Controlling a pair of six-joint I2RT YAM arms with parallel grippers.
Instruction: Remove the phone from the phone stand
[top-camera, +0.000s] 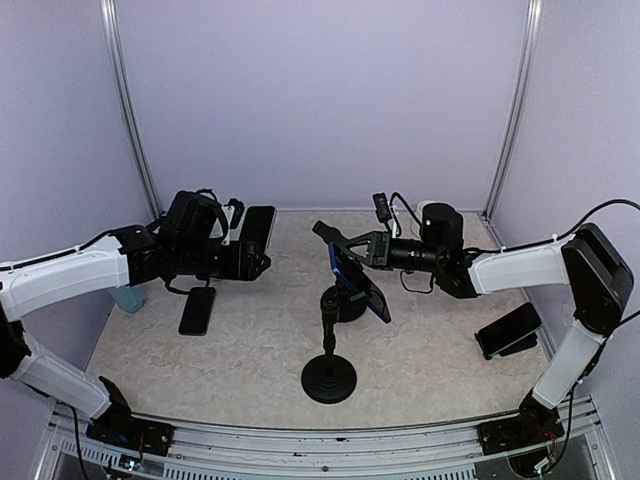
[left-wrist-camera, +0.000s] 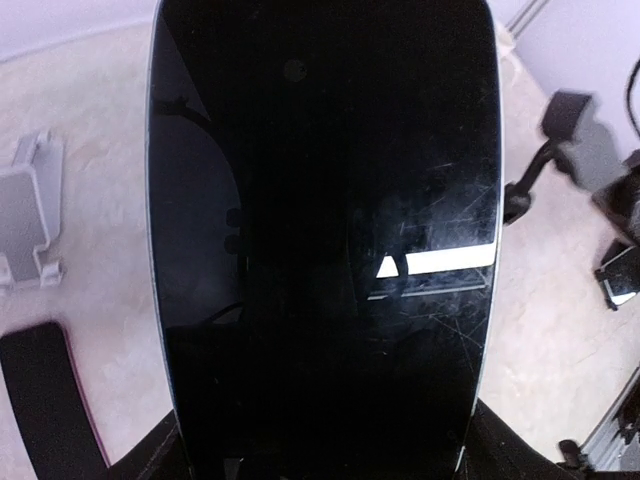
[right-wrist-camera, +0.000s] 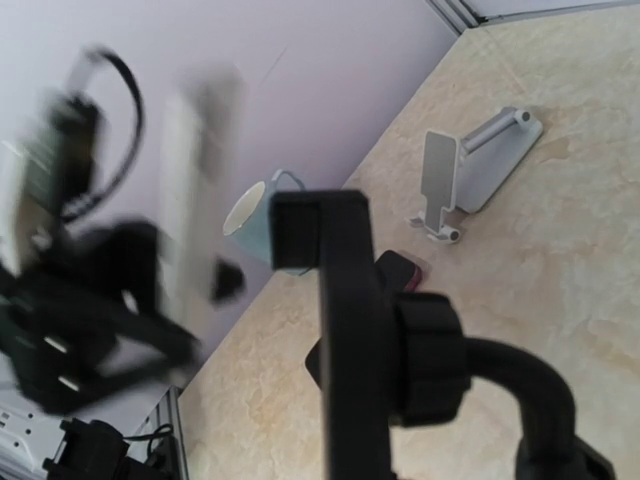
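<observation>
The black phone hangs above the table at the back left, away from the phone stand, with my left gripper shut on its lower end. Its dark glass fills the left wrist view and hides the fingers. The black phone stand rises from a round base at centre front. Its holder sits tilted at the top, with a blue edge. In the right wrist view the holder shows edge-on with nothing in it. My right gripper is shut on the holder's upper end.
A second dark phone lies flat at the left. A teal cup stands by the left wall, and a white stand sits near it. A black wedge stand is at the right. Purple walls close in three sides.
</observation>
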